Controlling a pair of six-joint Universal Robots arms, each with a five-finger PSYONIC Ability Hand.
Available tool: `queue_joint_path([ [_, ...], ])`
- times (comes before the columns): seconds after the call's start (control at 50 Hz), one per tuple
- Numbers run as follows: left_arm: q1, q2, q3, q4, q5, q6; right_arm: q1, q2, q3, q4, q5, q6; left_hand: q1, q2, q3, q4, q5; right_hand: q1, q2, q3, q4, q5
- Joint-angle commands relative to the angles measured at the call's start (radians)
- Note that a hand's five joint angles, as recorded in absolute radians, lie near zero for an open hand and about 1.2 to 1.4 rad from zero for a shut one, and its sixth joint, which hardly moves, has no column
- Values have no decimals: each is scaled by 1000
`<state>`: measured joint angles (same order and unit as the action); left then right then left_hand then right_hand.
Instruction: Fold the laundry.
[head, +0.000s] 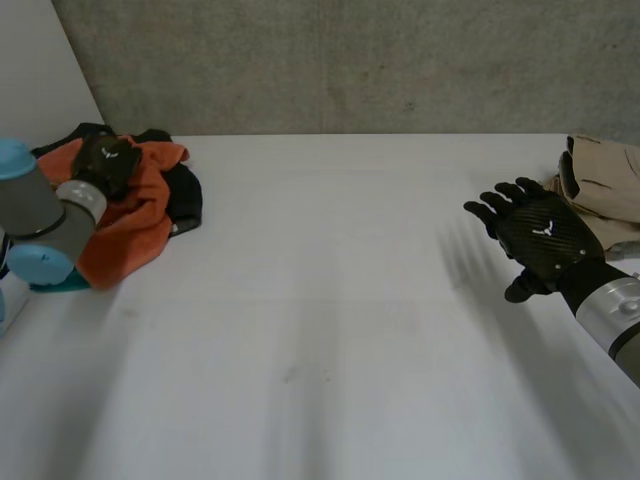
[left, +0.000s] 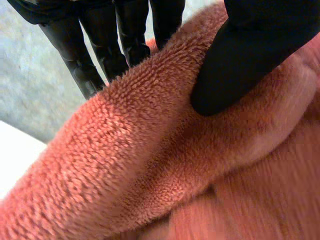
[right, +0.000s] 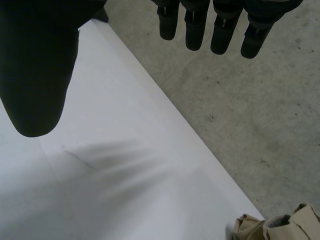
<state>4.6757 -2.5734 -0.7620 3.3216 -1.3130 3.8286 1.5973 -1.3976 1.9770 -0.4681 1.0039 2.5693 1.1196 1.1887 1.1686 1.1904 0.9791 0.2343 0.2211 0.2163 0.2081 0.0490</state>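
At the far left corner of the table my left hand pinches a fold of the orange fleece, which I judge soft and floppy, best gripped at a hem corner, while my right hand hovers spread and empty over its right side.

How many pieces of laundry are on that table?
4: an orange fleece cloth pinched by the left hand at the far left, a black garment bunched against it, a teal piece showing under the orange cloth, and a beige garment at the right edge near the right hand. Others may be hidden.

A lab-like test space: bare white table against concrete wall.
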Motion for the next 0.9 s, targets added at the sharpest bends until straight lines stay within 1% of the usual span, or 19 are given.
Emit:
queue_joint_path([
  [0.02, -143, 290, -176, 4, -95, -170, -5, -18, -15, 5, 36, 9, 277, 208, 228, 206, 243, -60, -47, -42, -34, -49],
  [0.04, -176, 376, -244, 4, -95, -255, -5, -23, -17, 5, 48, 11, 277, 208, 228, 206, 243, -60, -47, -42, -34, -49],
  [0.1, -242, 487, -339, 6, -92, -386, -4, -56, -23, 9, 99, 14, 277, 208, 228, 206, 243, -60, -47, -42, -34, -49],
  [0.12, -293, 549, -396, 7, -84, -474, -2, -63, -24, 14, 111, 15, 277, 208, 228, 206, 243, -60, -47, -42, -34, -49],
  [0.18, -368, 608, -468, 7, -65, -590, 0, -76, -30, 35, 143, 17, 277, 208, 228, 206, 243, -60, -47, -42, -34, -49],
  [0.2, -418, 613, -505, 9, -54, -647, 0, -77, -33, 42, 147, 17, 277, 208, 228, 206, 243, -60, -47, -42, -34, -49],
  [0.24, -471, 601, -523, 4, -43, -684, 1, -77, -38, 51, 154, 17, 277, 208, 228, 206, 243, -60, -47, -42, -34, -49],
  [0.28, -569, 537, -528, -5, -31, -721, 1, -77, -41, 63, 156, 15, 277, 208, 228, 206, 243, -60, -47, -42, -34, -49],
  [0.36, -696, 451, -522, 6, -9, -719, 0, -72, -41, 66, 156, 15, 277, 208, 228, 206, 243, -60, -47, -42, -34, -49],
  [0.38, -712, 443, -519, 7, -2, -719, 0, -69, -40, 68, 156, 15, 123, 54, 74, 52, 89, -60, -47, -42, -34, -49],
  [0.4, -716, 441, -507, 9, 11, -719, 1, -69, -38, 68, 156, 15, -291, -360, -340, -362, -325, -60, -47, -42, -34, -49],
  [0.46, -706, 446, -487, 7, 5, -727, 1, -61, -37, 69, 156, 14, -828, -897, -877, -898, -862, -60, -47, -42, -34, -49],
  [0.48, -701, 453, -487, 7, 3, -727, 0, -61, -37, 69, 156, 14, -931, -1001, -980, -1002, -966, -60, -47, -42, -34, -49],
  [0.58, -663, 538, -508, -1, -17, -718, 3, -61, -41, 71, 153, 15, -921, -990, -970, -992, -955, -60, -47, -42, -34, -49],
  [0.64, -595, 617, -556, -5, -41, -712, 4, -63, -47, 74, 153, 12, -906, -975, -955, -977, -940, -60, -47, -42, -34, -49],
  [0.72, -536, 705, -622, -2, -52, -676, 35, -66, -69, 176, 151, 11, -903, -972, -952, -974, -937, -60, -47, -42, -34, -49],
  [0.78, -499, 745, -697, -2, -51, -604, 72, -70, -95, 284, 150, 14, -903, -972, -952, -974, -937, -60, -47, -42, -34, -49],
  [0.8, -488, 751, -733, -1, -51, -550, 97, -76, -110, 363, 153, 18, -900, -969, -949, -971, -934, -60, -47, -42, -34, -49],
  [0.9, -462, 743, -832, 9, -48, -339, 191, -89, -125, 523, 157, 83, -883, -952, -932, -953, -917, -60, -47, -42, -34, -49],
])
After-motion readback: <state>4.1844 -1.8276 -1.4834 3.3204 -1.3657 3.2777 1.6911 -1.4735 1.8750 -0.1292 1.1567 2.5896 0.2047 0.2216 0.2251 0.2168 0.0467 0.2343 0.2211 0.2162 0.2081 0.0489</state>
